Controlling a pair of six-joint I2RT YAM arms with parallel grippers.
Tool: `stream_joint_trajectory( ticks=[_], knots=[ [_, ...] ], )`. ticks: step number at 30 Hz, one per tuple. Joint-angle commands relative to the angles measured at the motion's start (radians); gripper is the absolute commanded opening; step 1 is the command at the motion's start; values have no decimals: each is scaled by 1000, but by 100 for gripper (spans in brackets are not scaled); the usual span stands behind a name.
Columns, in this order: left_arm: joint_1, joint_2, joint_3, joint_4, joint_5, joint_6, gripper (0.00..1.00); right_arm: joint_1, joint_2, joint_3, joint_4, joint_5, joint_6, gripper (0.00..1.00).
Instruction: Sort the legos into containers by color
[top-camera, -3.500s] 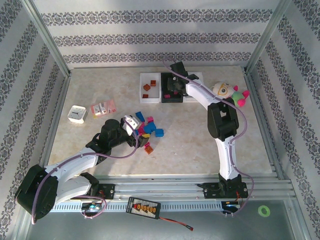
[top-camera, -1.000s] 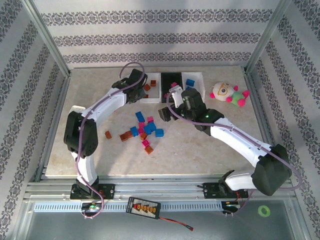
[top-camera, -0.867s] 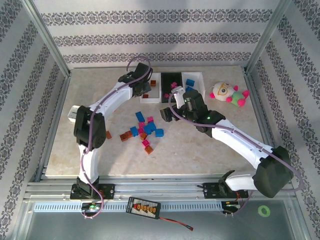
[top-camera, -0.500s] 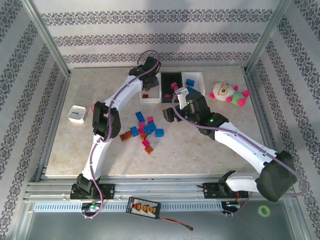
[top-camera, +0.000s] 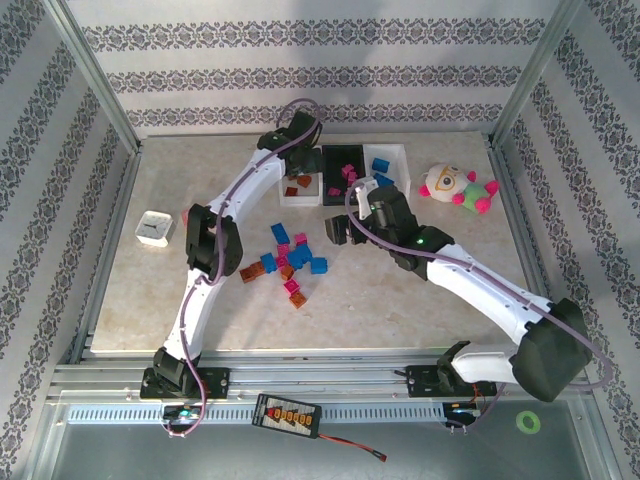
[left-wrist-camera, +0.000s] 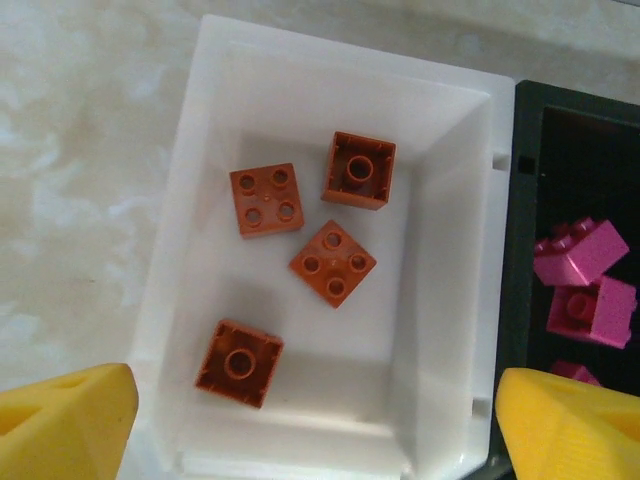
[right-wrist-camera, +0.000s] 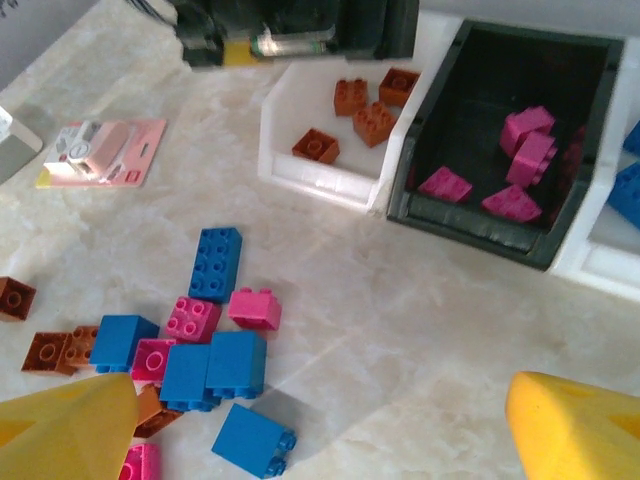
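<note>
**Brown drop at the left bin; a blue pick up next**

Judged as the tail end of a drop. Left jaws spread wide and empty, poised straight above the left white bin (left-wrist-camera: 190, 250). 4 brown bricks (left-wrist-camera: 333, 263) lying loose on its floor, between the 2 yellow fingertips (left-wrist-camera: 60, 420) yet well below them. Nothing pinched, nothing touched.

Right jaws likewise wide apart and empty, hovering over the worktop (top-camera: 400, 300) just in front of the black bin (right-wrist-camera: 470, 220). Magenta bricks (right-wrist-camera: 527, 135) in that bin, blue bricks (top-camera: 380, 165) in the right white bin (top-camera: 398, 152) beside it. Unsorted pile (top-camera: 290, 262) at about 8 o'clock of the right jaws in the top view, near but not under them.

Called for next, by this reading: a shift toward the pile, a descent over 1 brick with room on both sides, then a squeeze across its flat faces. Likeliest target: the blue brick (right-wrist-camera: 252, 440) at the pile's near edge, at 7 o'clock in the right wrist view, closer to the left fingertip than the right. Needed a sideways correction before closing.
</note>
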Motion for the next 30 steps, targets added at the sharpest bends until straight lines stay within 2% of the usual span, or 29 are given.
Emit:
stream_joint_trajectory(
  ticks=[1,8,13,17,24,30],
  knots=[
    [-13,-172,-94,6,-43,44,98,53,56,-10,-37,45,78,94],
    [-11,-486,-581,230,-94,58,99,181,231,23,-90,159,220,93],
    [-1,-675,-850,265,-128,16,99,233,391,117,-178,194,299,94],
    [5,-818,-1047,293,-138,-4,99,246,475,169,-205,219,350,91],
    [7,-958,-1211,261,-142,-51,99,231,588,244,-234,219,376,78],
    [8,-991,-1210,264,-146,-57,99,210,647,300,-262,194,357,62]
  ],
)
